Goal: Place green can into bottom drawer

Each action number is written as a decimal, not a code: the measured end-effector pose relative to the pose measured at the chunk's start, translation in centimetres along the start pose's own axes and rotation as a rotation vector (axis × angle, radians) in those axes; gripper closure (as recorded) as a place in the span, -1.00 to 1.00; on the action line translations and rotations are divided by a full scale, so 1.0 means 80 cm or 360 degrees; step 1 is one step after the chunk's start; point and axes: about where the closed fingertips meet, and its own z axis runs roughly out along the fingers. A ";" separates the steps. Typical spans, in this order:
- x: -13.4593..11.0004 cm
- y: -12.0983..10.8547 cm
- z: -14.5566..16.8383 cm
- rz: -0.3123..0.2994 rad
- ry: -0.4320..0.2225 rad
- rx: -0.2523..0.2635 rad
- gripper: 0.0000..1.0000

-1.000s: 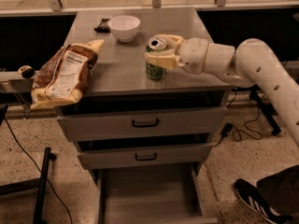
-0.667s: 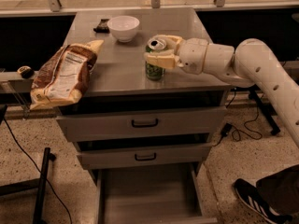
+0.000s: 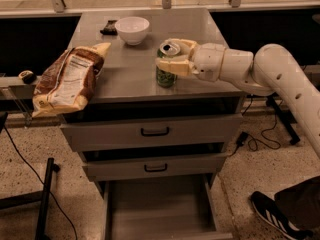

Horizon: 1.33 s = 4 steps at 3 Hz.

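Your gripper (image 3: pixel 172 55) sits on the worktop's (image 3: pixel 125 71) right half, reaching in from the right on the pale arm (image 3: pixel 270 71). Its two fingers (image 3: pixel 171 66) hug the upper part of the green can (image 3: pixel 165 77), one on the near side and one on the far side, so it reads as clenched on the can. The can stands upright with its silver top showing, its base seemingly on the worktop not far back from the front edge.

The relation you need is simple: the bottom drawer (image 3: pixel 160 211) lies below and towards the camera from the can, pulled out with its flat floor bare. Its opening falls slightly left of the can, but the can's column also lands inside it. The can's long axis is vertical, and keeping it so should suit the shallow tray.

Mind the edges on the way. The can must clear the worktop's front lip, then pass in front of the top drawer (image 3: pixel 200 130) and the middle drawer (image 3: pixel 190 165), whose faces jut forward with black handles. Room is open in front and to the right; the snack bag (image 3: pixel 67 79) overhanging the left edge and the white bowl (image 3: pixel 132 29) at the back are well apart from that path.
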 end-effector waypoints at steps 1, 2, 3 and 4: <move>-0.001 0.011 -0.003 0.0019 -0.0031 -0.0035 1.00; -0.006 0.029 -0.009 0.0042 -0.0081 -0.0092 1.00; -0.006 0.029 -0.009 0.0042 -0.0081 -0.0092 1.00; -0.025 0.020 0.003 0.0057 -0.0160 -0.0146 1.00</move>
